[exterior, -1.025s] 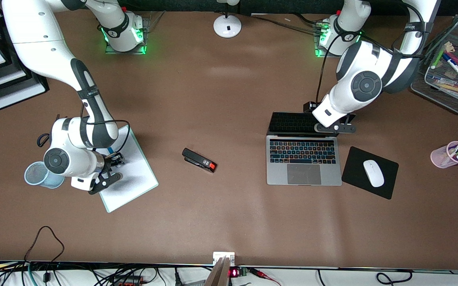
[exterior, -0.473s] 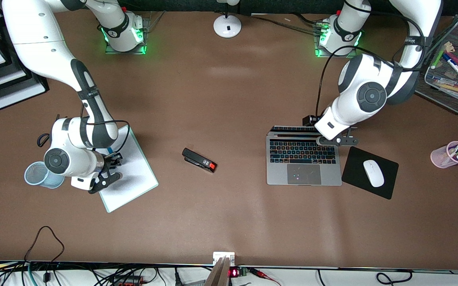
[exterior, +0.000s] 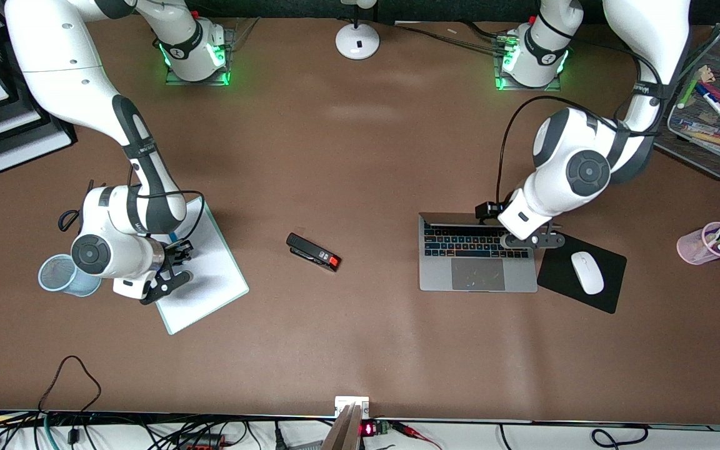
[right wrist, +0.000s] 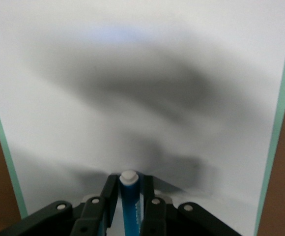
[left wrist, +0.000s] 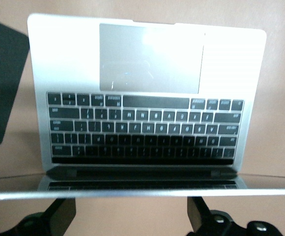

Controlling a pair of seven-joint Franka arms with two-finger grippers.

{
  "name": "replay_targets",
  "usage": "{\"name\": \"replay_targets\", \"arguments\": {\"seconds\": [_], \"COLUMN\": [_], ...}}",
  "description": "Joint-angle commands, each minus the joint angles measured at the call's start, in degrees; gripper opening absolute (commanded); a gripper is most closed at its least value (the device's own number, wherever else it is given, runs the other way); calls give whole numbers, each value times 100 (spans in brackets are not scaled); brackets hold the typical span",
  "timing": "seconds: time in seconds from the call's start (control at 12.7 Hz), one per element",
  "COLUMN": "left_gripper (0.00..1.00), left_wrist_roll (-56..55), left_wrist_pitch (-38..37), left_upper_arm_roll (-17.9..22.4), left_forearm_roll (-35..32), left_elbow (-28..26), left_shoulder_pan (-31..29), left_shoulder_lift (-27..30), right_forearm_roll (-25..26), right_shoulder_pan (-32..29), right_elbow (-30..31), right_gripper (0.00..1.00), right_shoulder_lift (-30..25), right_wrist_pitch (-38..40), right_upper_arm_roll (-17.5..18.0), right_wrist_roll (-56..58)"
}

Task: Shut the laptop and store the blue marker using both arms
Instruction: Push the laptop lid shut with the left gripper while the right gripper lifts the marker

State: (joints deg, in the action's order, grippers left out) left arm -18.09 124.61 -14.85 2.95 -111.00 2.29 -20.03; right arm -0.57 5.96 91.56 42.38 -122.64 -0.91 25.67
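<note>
The laptop (exterior: 479,275) lies toward the left arm's end of the table, with its lid tilted partway down over the keyboard. My left gripper (exterior: 532,240) is open and sits against the lid's top edge. In the left wrist view the lid's edge (left wrist: 142,192) crosses in front of the keyboard (left wrist: 147,128), with my left gripper (left wrist: 131,219) spread wide around nothing. My right gripper (exterior: 175,257) is shut on the blue marker (right wrist: 130,204), white end outward, over a white pad (exterior: 210,275). The right wrist view shows my right gripper (right wrist: 130,189) clamped on it.
A blue mesh cup (exterior: 60,275) stands beside the right gripper. A black stapler (exterior: 313,252) lies mid-table. A white mouse (exterior: 587,272) rests on a black mat (exterior: 560,250) beside the laptop. A pink cup of pens (exterior: 704,247) and a mesh tray (exterior: 697,144) stand past it.
My left gripper has moved toward the front camera, pushing the lid down; the black screen no longer shows. The right arm has barely moved and has now closed on the marker.
</note>
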Motion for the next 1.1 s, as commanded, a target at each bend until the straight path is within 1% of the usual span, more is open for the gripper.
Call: {"name": "replay_targets", "arguments": {"seconds": [0.0,0.08,0.24,0.39,0.55,0.79,0.87,1.02], "left_gripper": [100,100,100,100,100,100,100,100], "left_wrist_roll": [-2,7,33,60,68,86,86,86], "left_wrist_pitch": [124,247,493,652,687,994,1117,1250], "left_upper_arm_roll": [-26,-26,-26,-26,-26,-26,-26,-26], "left_forearm_roll": [110,110,110,110,110,92,83,66], "left_elbow": [404,413,413,482,667,711,711,799], "left_shoulder_pan": [-45,-45,-45,-27,-19,-19,-10,-10], "left_shoulder_lift": [-440,-545,-678,-774,-993,-1275,-1345,-1512], "right_forearm_roll": [65,57,39,21,30,65,65,30], "right_shoulder_pan": [-25,-25,-16,-16,-42,-235,-322,-612], "right_elbow": [29,12,-6,-146,-506,-1199,-1315,-1324], "right_gripper": [28,16,0,0,0,0,0,0], "right_shoulder_lift": [-2,-11,-19,-63,-185,-633,-817,-1152], "right_wrist_pitch": [-23,-23,3,30,300,1047,1171,1234], "right_upper_arm_roll": [21,12,21,12,-6,-23,-23,-23], "right_wrist_roll": [8,8,0,-9,17,122,244,884]}}
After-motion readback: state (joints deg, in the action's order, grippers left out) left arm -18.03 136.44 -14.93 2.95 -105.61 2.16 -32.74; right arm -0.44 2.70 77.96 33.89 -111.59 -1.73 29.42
